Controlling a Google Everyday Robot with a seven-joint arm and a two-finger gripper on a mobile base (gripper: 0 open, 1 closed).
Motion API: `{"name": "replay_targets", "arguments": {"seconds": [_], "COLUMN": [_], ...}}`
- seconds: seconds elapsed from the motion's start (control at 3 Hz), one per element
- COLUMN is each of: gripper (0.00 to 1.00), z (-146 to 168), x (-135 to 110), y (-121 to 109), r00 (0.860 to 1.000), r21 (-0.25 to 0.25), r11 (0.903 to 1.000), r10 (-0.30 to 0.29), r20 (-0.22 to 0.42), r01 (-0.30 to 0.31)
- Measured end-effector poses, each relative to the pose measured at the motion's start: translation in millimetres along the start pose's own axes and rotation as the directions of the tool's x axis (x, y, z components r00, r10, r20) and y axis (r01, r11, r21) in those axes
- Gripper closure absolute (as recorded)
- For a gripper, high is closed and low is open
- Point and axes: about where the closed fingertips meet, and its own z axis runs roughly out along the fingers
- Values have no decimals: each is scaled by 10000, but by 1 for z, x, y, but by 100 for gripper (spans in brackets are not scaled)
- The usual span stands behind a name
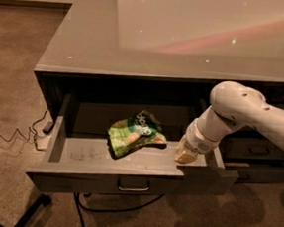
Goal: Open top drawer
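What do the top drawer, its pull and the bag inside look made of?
Top drawer: matte grey, no grain, so painted metal or laminate; unclear which. Pull: metal, pale glint. Bag: thin plastic film, crinkled and shiny. Hand, low at the drawer's right end by the front: tan, material unclear.

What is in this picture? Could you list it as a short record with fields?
drawer: top drawer, pulled out from under the counter
contents: green bag on the grey floor, near the middle
pull: centre of the front, nothing touching it
pincer: at the drawer's right front corner, right of the bag and apart from it
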Motion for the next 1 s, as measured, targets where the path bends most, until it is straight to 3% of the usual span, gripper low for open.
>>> {"name": "replay_targets", "arguments": {"seconds": [0.33, 0.67, 1.0], "gripper": [100, 100, 81], "z": [0, 0, 0], "x": [8, 7, 7], "y": [19, 19, 19], "r00": [9995, 9995, 9995], "r21": [-123, -123, -124], "r11": [9995, 9995, 9995], "r10": [291, 291, 291], "r20": [106, 106, 106], "r01": [-290, -290, -290]}}
